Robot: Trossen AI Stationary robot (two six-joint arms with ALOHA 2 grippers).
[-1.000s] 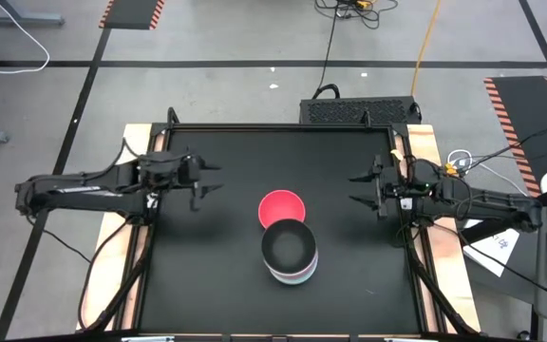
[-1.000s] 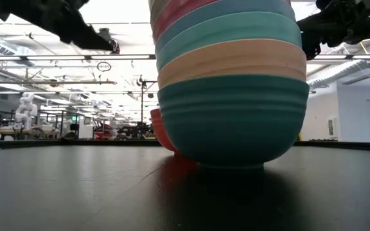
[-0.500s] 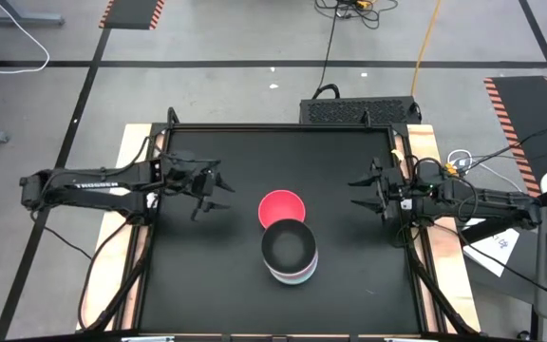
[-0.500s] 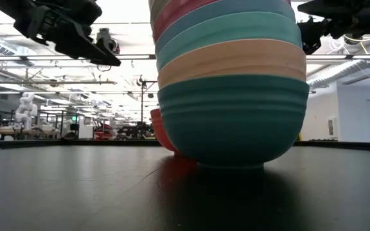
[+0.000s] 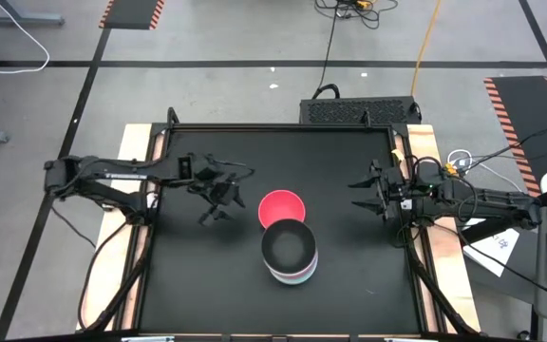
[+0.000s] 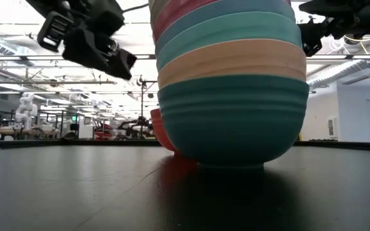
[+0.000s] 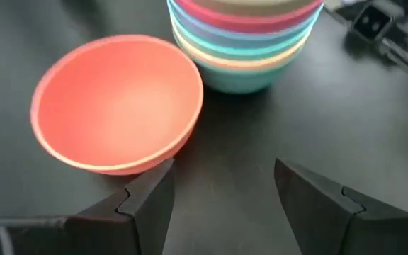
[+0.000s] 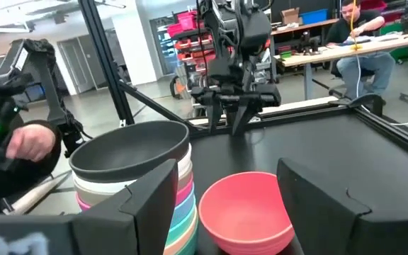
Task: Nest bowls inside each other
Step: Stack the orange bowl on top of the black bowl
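A single red bowl (image 5: 281, 207) stands upright on the black table, just on the far side of a nested stack of bowls (image 5: 289, 253) with a black one on top. The stack (image 6: 230, 83) shows teal, peach, cyan and red layers in the low view. My left gripper (image 5: 218, 199) is open and hovers above the table to the left of the red bowl (image 7: 119, 103), touching nothing. My right gripper (image 5: 361, 190) is open near the table's right edge, well clear of the red bowl (image 8: 246, 212) and the stack (image 8: 137, 177).
The black table top (image 5: 207, 275) is bare to the left and near side of the bowls. Wooden rails border the table at left (image 5: 117, 237) and right (image 5: 435, 275). A person (image 8: 363, 49) sits at a bench beyond the table, and another person's hand (image 8: 30, 142) shows beside it.
My left gripper has moved toward the table's right, closing on the red bowl, and has come lower with its fingers tipped downward. The bowls and my right gripper have stayed where they were.
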